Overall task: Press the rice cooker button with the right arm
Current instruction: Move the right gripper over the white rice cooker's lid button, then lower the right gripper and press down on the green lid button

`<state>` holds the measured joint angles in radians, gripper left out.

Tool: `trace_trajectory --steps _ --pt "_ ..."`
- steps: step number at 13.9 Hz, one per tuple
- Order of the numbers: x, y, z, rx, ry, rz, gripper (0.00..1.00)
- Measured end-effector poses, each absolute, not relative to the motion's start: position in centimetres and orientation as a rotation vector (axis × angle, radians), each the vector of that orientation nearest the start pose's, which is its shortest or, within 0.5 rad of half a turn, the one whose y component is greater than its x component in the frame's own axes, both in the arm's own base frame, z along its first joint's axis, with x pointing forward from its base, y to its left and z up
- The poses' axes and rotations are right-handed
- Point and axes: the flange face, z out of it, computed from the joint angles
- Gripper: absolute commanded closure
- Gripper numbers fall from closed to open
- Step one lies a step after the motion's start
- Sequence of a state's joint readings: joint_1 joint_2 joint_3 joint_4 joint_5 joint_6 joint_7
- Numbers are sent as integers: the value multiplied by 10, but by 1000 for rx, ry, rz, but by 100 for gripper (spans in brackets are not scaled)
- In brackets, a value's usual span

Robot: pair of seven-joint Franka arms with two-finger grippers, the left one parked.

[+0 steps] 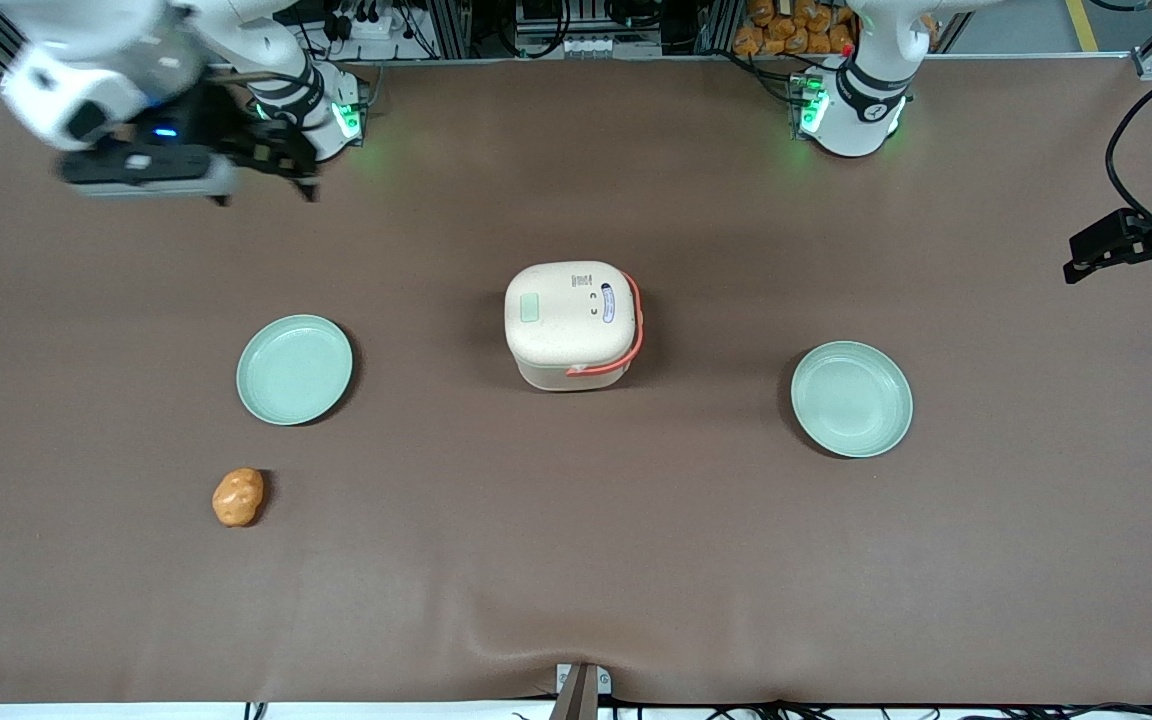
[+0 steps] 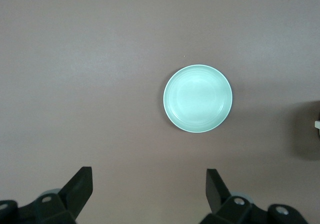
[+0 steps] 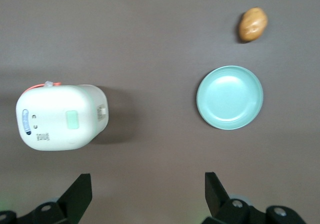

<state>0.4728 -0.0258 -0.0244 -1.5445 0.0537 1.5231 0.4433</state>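
The cream rice cooker stands closed in the middle of the table, its orange-red handle toward the parked arm's end. The small pale green button lies flat on the lid, on the side toward the working arm; the blue-and-white oval label sits near the handle. The cooker and its button also show in the right wrist view. My right gripper hangs high near the arm's base, farther from the front camera than the cooker. Its fingers are wide apart and hold nothing.
A pale green plate lies toward the working arm's end and shows in the right wrist view. An orange-brown potato-like lump lies nearer the front camera than it. A second green plate lies toward the parked arm's end.
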Motion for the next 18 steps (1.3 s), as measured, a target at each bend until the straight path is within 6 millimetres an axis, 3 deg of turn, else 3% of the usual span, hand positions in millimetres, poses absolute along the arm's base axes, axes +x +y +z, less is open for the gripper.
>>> trace_trajectory --steps 1,2,4,6,7,14,18 --pt "487 256 634 -3098 -27 52 0" --pt "490 271 619 -3107 -29 77 16" --pt "495 298 587 -3126 2 124 63" --pt "492 330 562 -3137 13 138 91" --pt "488 347 553 -3139 0 136 100" --pt "460 433 496 -3156 6 113 100" --pt "469 444 461 -3217 24 60 100"
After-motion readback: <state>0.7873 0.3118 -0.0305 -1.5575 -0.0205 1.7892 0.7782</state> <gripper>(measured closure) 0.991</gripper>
